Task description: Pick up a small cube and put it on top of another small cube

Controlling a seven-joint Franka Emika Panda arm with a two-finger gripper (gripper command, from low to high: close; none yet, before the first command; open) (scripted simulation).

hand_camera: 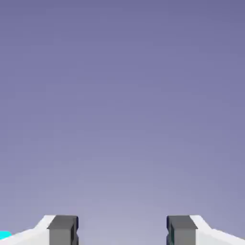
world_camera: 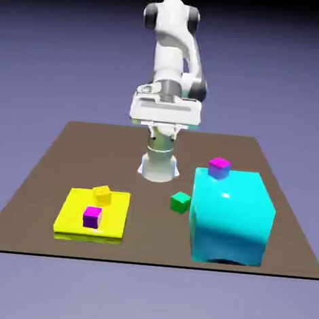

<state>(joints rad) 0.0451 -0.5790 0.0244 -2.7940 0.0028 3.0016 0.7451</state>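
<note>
Four small cubes show in the exterior view. A yellow cube (world_camera: 102,195) and a purple cube (world_camera: 92,216) rest on a flat yellow plate (world_camera: 72,219) at the exterior view's left. A green cube (world_camera: 180,202) sits on the table near the middle. A magenta cube (world_camera: 219,167) stands on top of a big cyan block (world_camera: 231,216). My gripper (world_camera: 164,122) hangs high above the table's far side, well away from every cube. In the hand view the gripper (hand_camera: 122,232) is open, its grey fingertips (hand_camera: 62,229) wide apart, with only backdrop between them.
The big cyan block fills the exterior view's right front of the brown table (world_camera: 45,173), and a sliver of cyan (hand_camera: 5,235) shows at the hand view's lower left. The robot's base (world_camera: 159,166) stands behind the green cube.
</note>
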